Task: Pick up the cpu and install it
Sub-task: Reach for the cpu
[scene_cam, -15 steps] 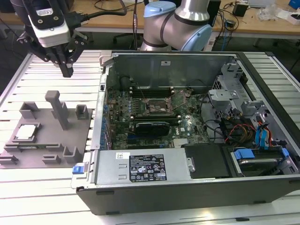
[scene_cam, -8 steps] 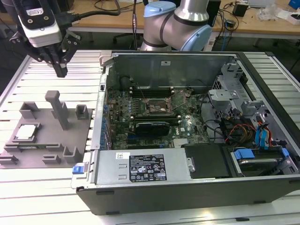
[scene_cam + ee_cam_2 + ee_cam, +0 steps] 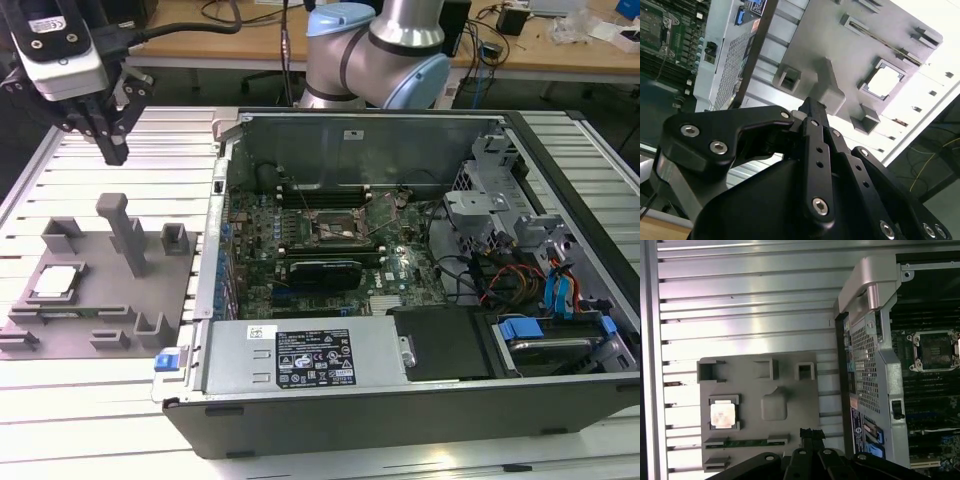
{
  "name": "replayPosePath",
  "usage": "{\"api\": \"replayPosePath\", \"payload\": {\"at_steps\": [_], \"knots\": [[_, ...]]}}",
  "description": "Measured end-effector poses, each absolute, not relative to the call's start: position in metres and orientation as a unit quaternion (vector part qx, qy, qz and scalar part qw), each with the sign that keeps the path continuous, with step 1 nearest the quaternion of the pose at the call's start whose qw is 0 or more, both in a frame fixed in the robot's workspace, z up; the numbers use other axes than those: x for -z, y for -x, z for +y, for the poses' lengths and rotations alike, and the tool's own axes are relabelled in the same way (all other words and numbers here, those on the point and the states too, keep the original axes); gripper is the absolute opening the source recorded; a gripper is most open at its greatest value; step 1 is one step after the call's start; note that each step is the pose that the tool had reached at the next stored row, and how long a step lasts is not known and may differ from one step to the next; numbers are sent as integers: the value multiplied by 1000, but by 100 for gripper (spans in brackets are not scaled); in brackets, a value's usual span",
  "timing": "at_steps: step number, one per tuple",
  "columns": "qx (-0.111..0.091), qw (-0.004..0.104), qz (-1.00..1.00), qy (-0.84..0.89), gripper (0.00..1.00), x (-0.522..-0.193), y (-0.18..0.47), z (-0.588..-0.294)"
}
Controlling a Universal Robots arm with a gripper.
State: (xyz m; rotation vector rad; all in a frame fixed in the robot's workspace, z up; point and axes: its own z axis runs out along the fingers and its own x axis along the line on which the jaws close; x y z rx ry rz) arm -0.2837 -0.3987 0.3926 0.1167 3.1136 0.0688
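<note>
Exterior view, layout: grey fixture plate (image 3: 95, 265) lies on the slatted table (image 3: 100, 400) at 8 to 9 o'clock. Open computer case (image 3: 400, 420) takes centre through 3 o'clock. The case's side wall stands just beside the plate's 3 o'clock edge. Bare slats lie open beyond the plate toward 11 o'clock and in front toward 7 o'clock. A tall post (image 3: 125, 235) rises from the middle of the plate; low blocks ring its edges.

cpu (image 3: 55, 282): seated flat in a square pocket near the plate's 9 o'clock edge, at 8 o'clock from the post, silvery top up. It is seen in both wrist views (image 3: 886, 81) (image 3: 722, 415). The socket (image 3: 335, 225) sits mid-board inside the case, well apart from the cpu.

Gripper (image 3: 114, 152): at 10 o'clock in the exterior view, hanging in the air above the table. Fingers pressed together, tips meeting; both wrist views agree (image 3: 811, 106) (image 3: 810, 432). It grips nothing and is apart from the cpu, post and plate.

Hidden or unclear: the plate's 9 o'clock corner is cut off in the exterior view. The gripper's black body covers much of the second wrist view. I cannot tell whether the socket's frame is latched. The robot arm (image 3: 380, 40) is cut off at 12 o'clock.
</note>
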Motion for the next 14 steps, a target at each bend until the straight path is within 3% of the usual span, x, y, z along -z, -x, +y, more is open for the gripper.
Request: {"api": "replayPosePath", "payload": {"at_steps": [14], "knots": [[-22,12,999,-37,11,-393,299,-399]]}}
